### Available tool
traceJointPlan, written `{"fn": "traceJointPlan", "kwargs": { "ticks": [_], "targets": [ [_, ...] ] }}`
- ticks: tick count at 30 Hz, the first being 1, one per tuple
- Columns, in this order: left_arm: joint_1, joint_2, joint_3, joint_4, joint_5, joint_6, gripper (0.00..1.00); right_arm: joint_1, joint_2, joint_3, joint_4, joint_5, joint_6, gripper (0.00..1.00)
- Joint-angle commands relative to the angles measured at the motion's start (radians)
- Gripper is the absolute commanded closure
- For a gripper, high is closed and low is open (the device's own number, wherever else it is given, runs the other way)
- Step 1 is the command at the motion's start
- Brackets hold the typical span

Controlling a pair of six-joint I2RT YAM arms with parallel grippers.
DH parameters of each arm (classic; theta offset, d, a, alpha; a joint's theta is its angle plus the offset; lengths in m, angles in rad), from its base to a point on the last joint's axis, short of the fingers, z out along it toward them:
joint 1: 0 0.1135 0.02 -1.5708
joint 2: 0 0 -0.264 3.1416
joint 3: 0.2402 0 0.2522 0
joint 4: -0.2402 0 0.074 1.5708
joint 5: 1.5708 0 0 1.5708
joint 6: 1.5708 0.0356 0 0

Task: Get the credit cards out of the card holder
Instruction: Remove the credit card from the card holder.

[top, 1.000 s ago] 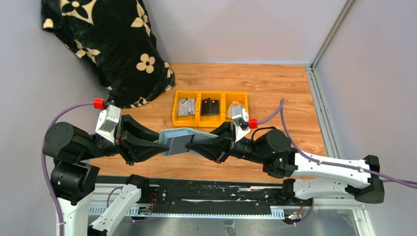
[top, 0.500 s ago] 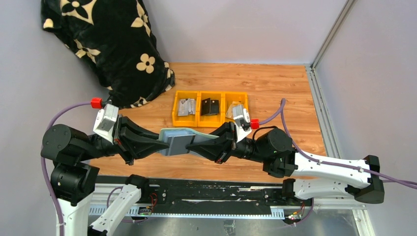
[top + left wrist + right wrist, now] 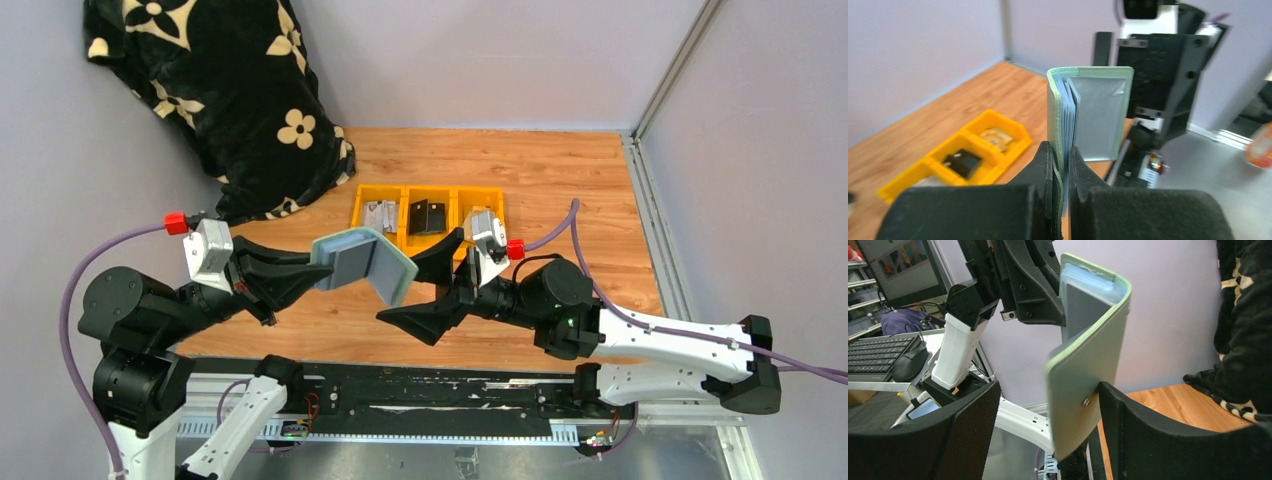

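My left gripper (image 3: pixel 318 268) pinches the card holder (image 3: pixel 362 262) above the wooden table (image 3: pixel 560 180). Its loose flap hangs between my wide-spread right gripper (image 3: pixel 398 290). Yellow bins (image 3: pixel 425 218) sit beyond the fingertips, with lilac walls (image 3: pixel 480 50) around.

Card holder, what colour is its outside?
Pale grey-green; the card holder shows best in the right wrist view.

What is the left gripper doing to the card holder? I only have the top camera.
Observer: Left wrist view: the left gripper is shut on one half of the card holder, held upright.
Operator: Any cards inside?
Observer: Yes, pale blue card edges show stacked between the covers.
Operator: And the right gripper?
Observer: Right wrist view: the right gripper is open, the free flap with its snap stud hanging between its fingers.
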Motion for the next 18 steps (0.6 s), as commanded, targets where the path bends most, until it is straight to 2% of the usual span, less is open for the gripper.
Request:
{"fn": "traceJointPlan", "kwargs": {
  "ticks": [1,9,16,18],
  "targets": [
    [-0.002,-0.016,0.021,-0.064,-0.27,0.179,1.0,-0.008,-0.01,-0.001,0.019,-0.002,-0.001,0.24],
    [-0.002,-0.019,0.024,-0.055,-0.194,0.157,1.0,-0.006,0.05,0.049,-0.041,0.102,-0.037,0.22],
    [-0.002,-0.026,0.008,-0.054,-0.158,0.113,1.0,0.001,0.181,0.16,-0.03,0.166,-0.083,0.22],
    [-0.002,-0.029,-0.003,-0.042,-0.16,0.08,1.0,0.015,0.224,0.195,-0.035,0.235,-0.103,0.21]
  ]
}}
